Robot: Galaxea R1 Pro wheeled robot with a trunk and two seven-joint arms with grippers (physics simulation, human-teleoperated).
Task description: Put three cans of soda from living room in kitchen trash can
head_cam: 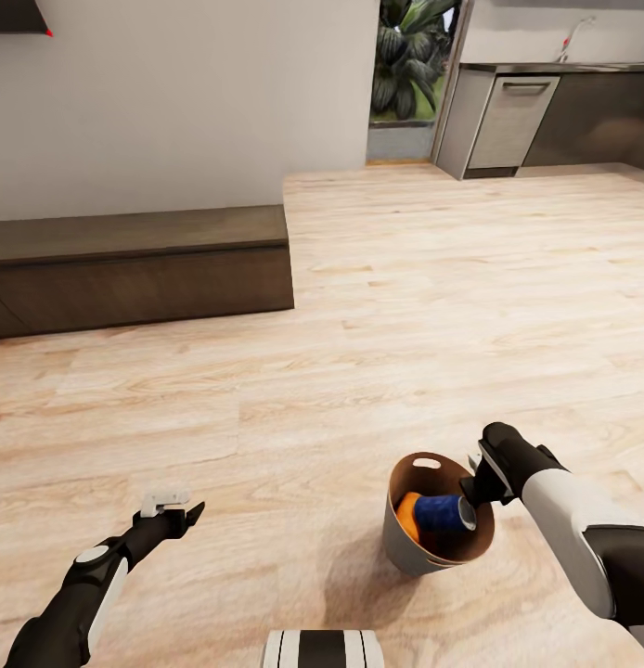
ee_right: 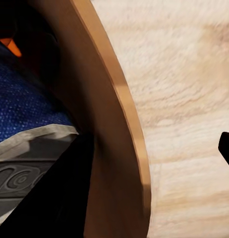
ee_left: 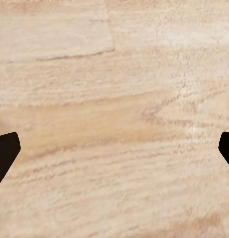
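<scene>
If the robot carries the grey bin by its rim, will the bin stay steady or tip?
Probably it tilts: the right gripper would grip the bin at one side of its rim. The blue can and an orange can lie loose inside and may roll.

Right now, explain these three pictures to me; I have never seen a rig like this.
It is a simulated two-armed robot. The wide picture comes from its head; the other two come from cameras on its wrists. The right gripper stands open astride the rim of a round bin with one finger inside the wall and one outside. In the bin lie a blue can and an orange can. The left gripper hangs open over the wooden floor, holding nothing. Ahead stand a low dark cabinet and kitchen units.
</scene>
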